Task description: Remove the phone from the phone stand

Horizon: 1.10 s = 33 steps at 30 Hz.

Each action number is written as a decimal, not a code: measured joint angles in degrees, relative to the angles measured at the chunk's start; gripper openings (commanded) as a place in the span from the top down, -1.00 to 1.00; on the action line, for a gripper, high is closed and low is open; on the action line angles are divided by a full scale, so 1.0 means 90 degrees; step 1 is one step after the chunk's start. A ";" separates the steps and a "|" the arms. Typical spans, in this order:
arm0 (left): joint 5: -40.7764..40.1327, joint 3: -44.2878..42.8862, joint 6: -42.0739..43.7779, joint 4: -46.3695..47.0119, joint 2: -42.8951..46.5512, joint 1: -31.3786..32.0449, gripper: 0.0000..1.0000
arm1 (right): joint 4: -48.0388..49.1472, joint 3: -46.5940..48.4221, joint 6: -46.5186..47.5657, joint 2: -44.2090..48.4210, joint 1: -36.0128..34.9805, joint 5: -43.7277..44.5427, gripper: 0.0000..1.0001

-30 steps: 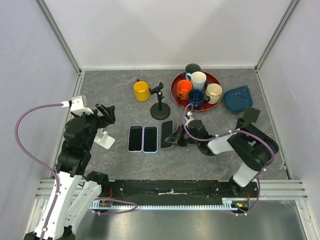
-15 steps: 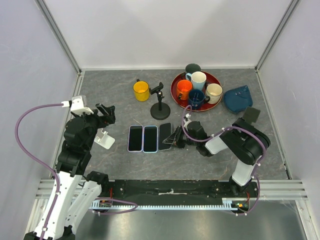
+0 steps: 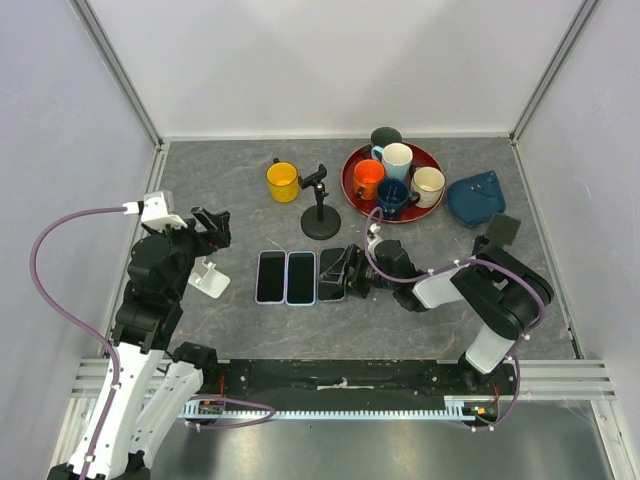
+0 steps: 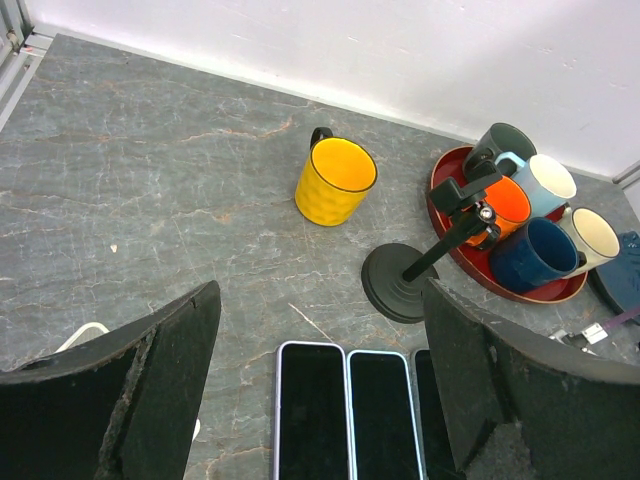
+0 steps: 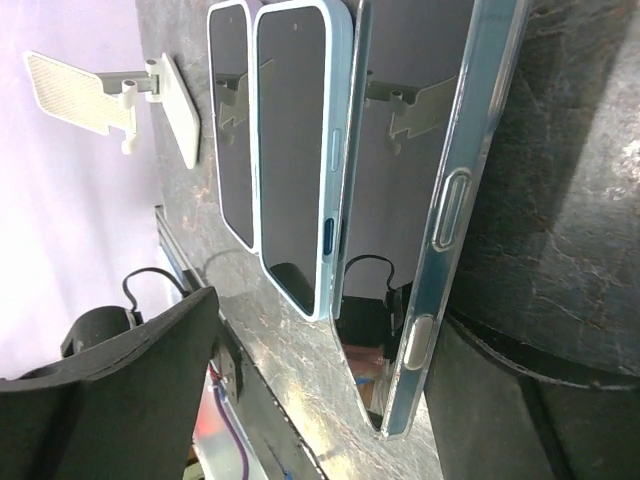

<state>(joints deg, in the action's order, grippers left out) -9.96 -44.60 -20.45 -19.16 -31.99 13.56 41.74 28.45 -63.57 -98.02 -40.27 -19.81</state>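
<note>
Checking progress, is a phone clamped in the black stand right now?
No, the clamp atop the black stand holds nothing at all.

Three phones point(image 3: 301, 277) side by side, stand point(image 3: 320, 222) behind them, tray point(image 3: 349, 170) of mugs point(image 3: 397, 160) behind right.

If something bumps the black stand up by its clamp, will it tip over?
Probably not easily: the stand has a wide round base. But its stem stands upright, putting the clamp high above the base, so a high push might rock it.
</note>
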 measured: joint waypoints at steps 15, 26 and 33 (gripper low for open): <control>0.0000 0.0000 0.0000 0.0000 0.0000 0.0000 -0.75 | -0.2793 0.1064 0.2033 0.0634 -0.0015 0.1020 -0.90; 0.0002 0.0000 0.0000 0.0000 -0.0012 0.0000 -0.75 | -0.3169 0.1375 0.2569 0.0549 -0.0459 0.1469 -0.89; 0.0000 0.0000 0.0000 0.0000 -0.0010 0.0000 -0.75 | -0.3388 0.1464 0.2730 0.0563 -0.0529 0.1569 -0.92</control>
<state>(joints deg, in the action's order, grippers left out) -9.96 -44.60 -20.45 -19.16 -32.08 13.56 11.25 41.63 -39.00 -92.95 -45.04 -5.69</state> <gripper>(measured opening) 0.877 0.949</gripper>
